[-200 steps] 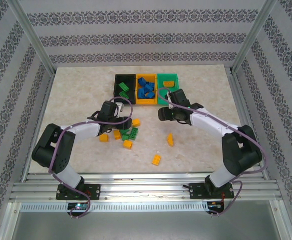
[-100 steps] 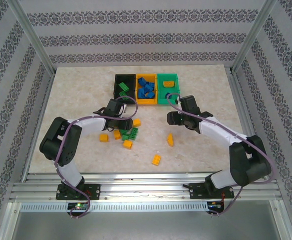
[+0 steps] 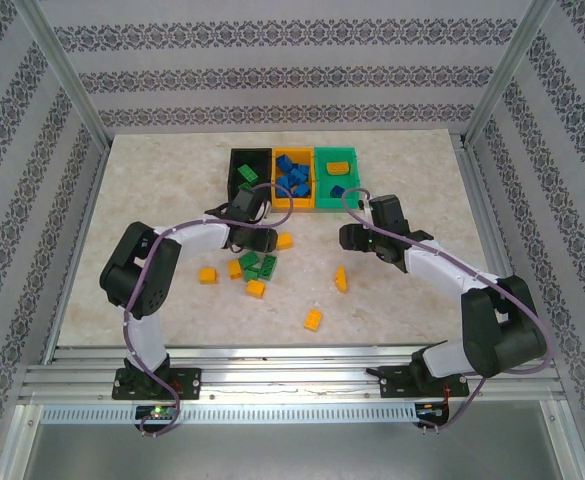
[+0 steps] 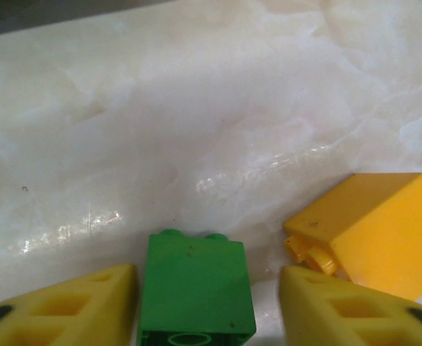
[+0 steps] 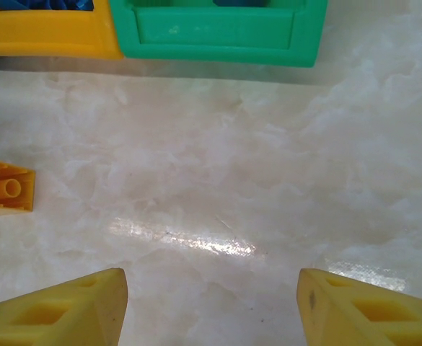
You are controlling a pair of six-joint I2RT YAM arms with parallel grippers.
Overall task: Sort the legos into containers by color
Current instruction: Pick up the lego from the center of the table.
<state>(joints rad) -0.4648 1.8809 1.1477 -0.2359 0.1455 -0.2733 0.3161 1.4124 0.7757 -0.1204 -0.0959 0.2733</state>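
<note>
Currently, on the marble-patterned table [image 3: 152, 200]:

Containers. Three bins stand in a row at the far middle, their side walls touching. The black bin [image 3: 234, 172] is on the left and holds green bricks. The yellow-orange bin [image 3: 304, 208] is in the middle and holds blue bricks. The green bin [image 3: 336, 152] is on the right and holds one yellow-orange brick and one blue.

Loose legos [image 3: 256, 266]. These lie scattered in front of the bins, between the arms. A small green cluster has yellow-orange pieces around it, and two more yellow-orange pieces lie off to the right, nearer the right arm.

Left gripper [image 4: 207, 274]. It is down at the table, at the far edge of the scatter. Its jaws are apart, straddling a green brick [image 4: 195, 288] that lies on its side with its studs pointing away from the wrist. The left finger [image 4: 73, 303] sits just beside the brick. The right finger [image 4: 340, 310] stands off it with bare table between, so the brick is not clamped. A yellow brick [image 4: 373, 231] lies tilted just beyond the right finger.

Right gripper [image 5: 212, 277]. It is near the front of the green bin, low over bare table. Its jaws are wide with nothing between them. A single yellow-orange piece [image 5: 5, 189] lies off to its left.
</note>
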